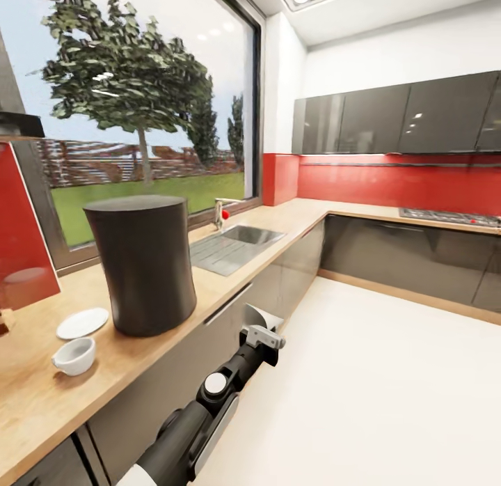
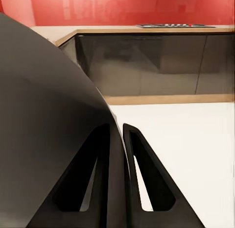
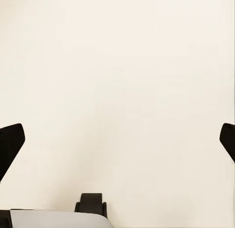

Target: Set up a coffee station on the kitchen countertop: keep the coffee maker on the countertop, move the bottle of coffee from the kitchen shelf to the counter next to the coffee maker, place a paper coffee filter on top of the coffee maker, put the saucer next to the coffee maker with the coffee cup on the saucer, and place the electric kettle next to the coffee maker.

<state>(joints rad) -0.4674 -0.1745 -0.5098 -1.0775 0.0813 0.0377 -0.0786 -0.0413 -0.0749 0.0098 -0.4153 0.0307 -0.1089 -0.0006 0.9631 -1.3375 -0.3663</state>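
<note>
The coffee maker (image 1: pixel 144 263) stands on the countertop (image 1: pixel 42 395), left of the sink (image 1: pixel 235 244). Saucer (image 1: pixel 82 323) lies just left of it, w/ the cup (image 1: pixel 74 356) nearer, beside the saucer, not on it. Left gripper (image 2: pixel 121 179) fingers nearly together, holding the paper coffee filter. Right gripper (image 3: pixel 117 139) wide apart over the floor (image 3: pixel 122 66).

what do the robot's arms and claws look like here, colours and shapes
The arm in the head view is a black tube with white panels, a round white joint cap and a grey bracket at its wrist. The left claw has matte black wedge-shaped fingers with long cut-out slots. The right claw's black fingertips show rounded edges.
</note>
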